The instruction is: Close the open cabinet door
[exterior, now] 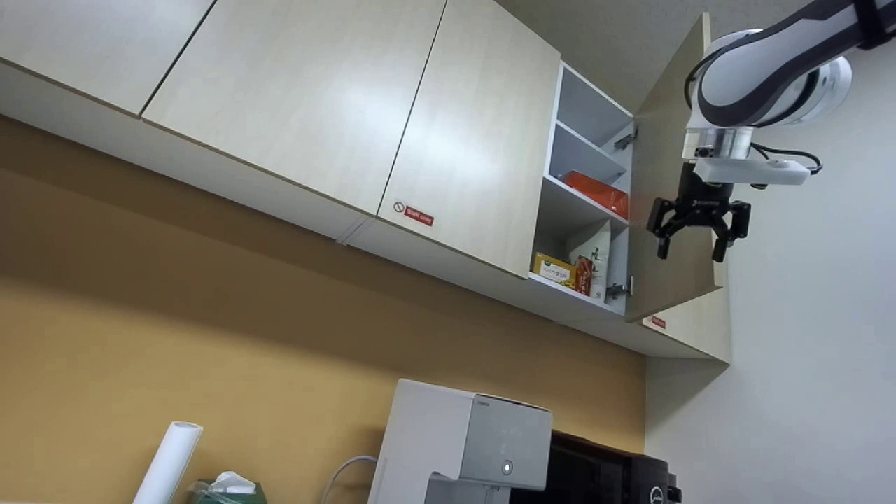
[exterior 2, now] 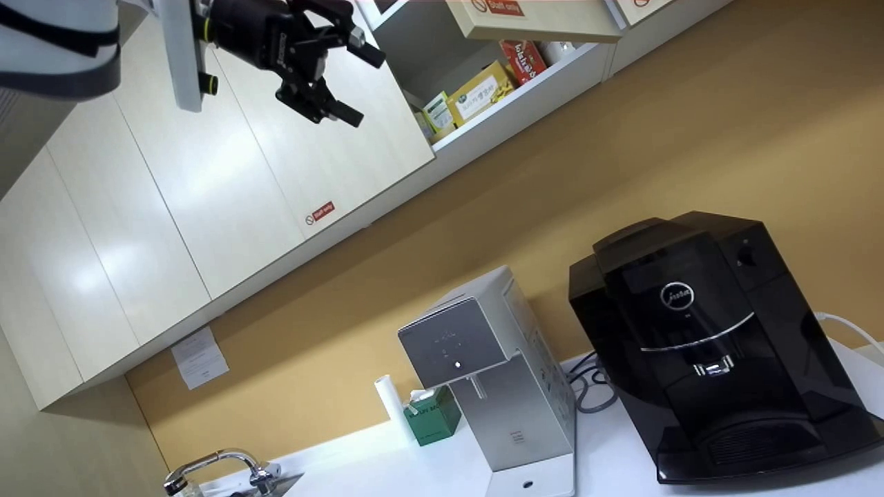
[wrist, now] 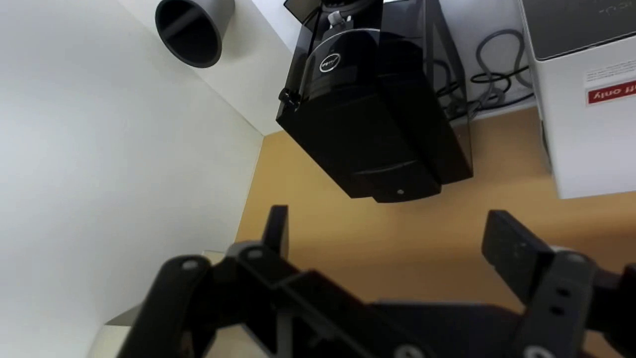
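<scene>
The cabinet door (exterior: 661, 161) is a tall beige panel, swung outward from the open wall cabinet (exterior: 584, 150) in an exterior view. Only its lower end (exterior 2: 552, 21), with a red-and-white label, shows at the top of an exterior view. My gripper (exterior: 691, 255) hangs fingers-down and appears in front of the door panel in that view. It also shows in an exterior view (exterior 2: 360, 86) to the left of the door. The jaws are spread wide and empty in the wrist view (wrist: 387, 223). Contact with the door cannot be seen. The door is not clearly recognisable in the wrist view.
Closed beige doors (exterior: 294, 91) run beside the open cabinet. Inside it are an orange packet (exterior: 596, 193) and a yellow box (exterior: 555, 269). A white side wall (exterior: 812, 301) stands at the right. A dispenser (exterior 2: 497, 373) and black coffee machine (exterior 2: 697, 359) stand below.
</scene>
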